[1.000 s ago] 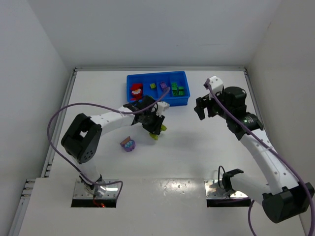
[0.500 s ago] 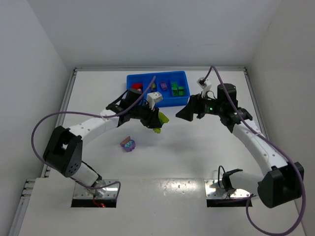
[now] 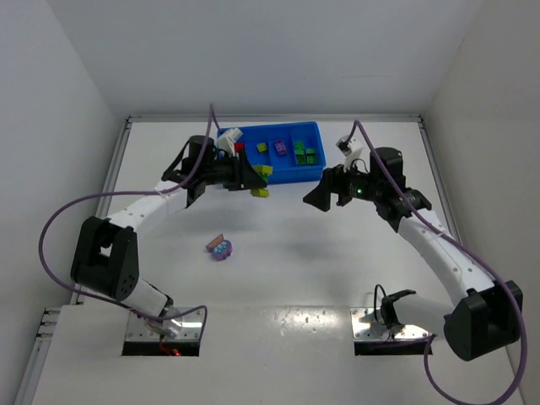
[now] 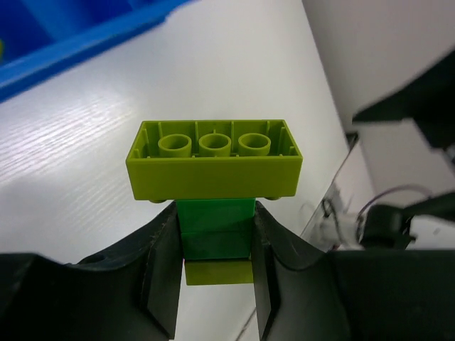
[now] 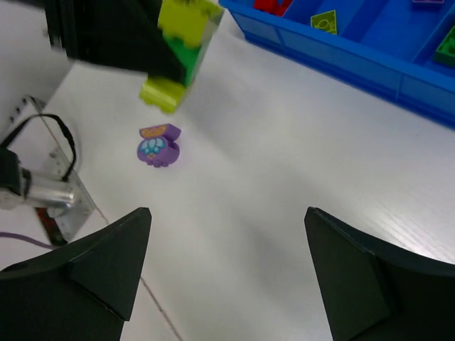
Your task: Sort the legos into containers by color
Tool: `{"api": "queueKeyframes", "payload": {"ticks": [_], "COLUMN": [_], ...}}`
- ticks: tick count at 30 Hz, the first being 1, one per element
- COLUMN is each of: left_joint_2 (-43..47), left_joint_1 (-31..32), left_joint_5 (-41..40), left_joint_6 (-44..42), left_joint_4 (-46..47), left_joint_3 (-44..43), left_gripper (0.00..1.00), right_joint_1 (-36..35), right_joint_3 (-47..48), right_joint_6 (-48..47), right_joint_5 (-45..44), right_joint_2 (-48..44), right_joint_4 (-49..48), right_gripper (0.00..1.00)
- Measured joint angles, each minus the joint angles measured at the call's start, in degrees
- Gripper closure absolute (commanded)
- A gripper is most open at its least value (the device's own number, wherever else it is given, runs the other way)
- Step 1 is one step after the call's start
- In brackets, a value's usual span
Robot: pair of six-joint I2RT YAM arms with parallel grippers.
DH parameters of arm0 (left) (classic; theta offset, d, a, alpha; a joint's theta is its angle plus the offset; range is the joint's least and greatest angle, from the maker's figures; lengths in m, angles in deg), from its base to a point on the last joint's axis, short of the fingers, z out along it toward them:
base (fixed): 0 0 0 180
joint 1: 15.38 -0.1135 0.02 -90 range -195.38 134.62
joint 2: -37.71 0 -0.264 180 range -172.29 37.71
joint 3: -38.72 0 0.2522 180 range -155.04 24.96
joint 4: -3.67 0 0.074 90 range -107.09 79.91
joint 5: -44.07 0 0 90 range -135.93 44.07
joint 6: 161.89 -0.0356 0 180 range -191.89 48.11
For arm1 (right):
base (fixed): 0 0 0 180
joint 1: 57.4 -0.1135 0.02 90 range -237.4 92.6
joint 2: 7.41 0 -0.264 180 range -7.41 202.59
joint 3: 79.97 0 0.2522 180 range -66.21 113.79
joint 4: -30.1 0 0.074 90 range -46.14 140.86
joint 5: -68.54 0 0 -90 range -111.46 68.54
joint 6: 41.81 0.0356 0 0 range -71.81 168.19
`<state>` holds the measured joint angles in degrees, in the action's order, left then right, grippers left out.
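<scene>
Left claw (image 4: 215,245) clenched on a yellow-green and green stack (image 4: 217,153), held off the tabletop (image 3: 337,270) just short of the tray (image 3: 297,176); right claw (image 5: 227,238) spread, empty; advise carrying forward past the wall, lowering well inside before release.

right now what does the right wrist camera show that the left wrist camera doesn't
Only the right wrist view: the purple piece lying on the table, and bricks inside the blue tray. Only the left wrist view: the hollow underside of the yellow-green brick joined to the green one. Both: the left gripper, those two held bricks and the tray's wall.
</scene>
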<state>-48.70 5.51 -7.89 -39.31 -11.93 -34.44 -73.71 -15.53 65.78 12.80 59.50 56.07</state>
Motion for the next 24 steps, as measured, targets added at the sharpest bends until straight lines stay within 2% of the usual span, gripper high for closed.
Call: {"api": "queueKeyframes", "payload": {"ticks": [3, 7, 12, 17, 20, 24], "left_joint_2": [-0.7, -3.4, -4.8, -4.8, -4.7, -3.2], "left_joint_1": [-3.0, -4.0, -3.0, 0.0, 1.4, 1.7], "left_joint_5": [-0.9, -1.6, -1.4, -0.9, -1.1, -5.4], "left_joint_6": [7.4, 14.1, 17.8, 19.4, 20.3, 22.1], "left_joint_4": [2.5, 3.9, 4.1, 4.7, 5.1, 5.0], "left_joint_3": [0.0, -0.1, -0.1, -0.2, -0.3, -0.3], "left_gripper": [1.00, 1.00, 1.00, 1.00, 1.00, 1.00], "right_joint_1": [-2.3, -7.0, -13.6, -16.6, -17.8, -16.2], "right_joint_3": [-1.1, -2.6, -6.5, -8.2, -6.5, -0.5], "right_joint_6": [-3.5, -13.9, -30.4, -40.3, -36.2, -18.6], "right_joint_5": [-1.5, -2.7, -5.7, -7.2, -9.8, -10.9], "right_joint_2": [-1.4, -3.5, -6.7, -5.7, -1.1, 7.3], "right_joint_4": [-0.5, -1.8, -7.9, -12.7, -13.9, -14.6], "right_gripper": [0.14, 0.19, 0.22, 0.23, 0.15, 0.12]}}
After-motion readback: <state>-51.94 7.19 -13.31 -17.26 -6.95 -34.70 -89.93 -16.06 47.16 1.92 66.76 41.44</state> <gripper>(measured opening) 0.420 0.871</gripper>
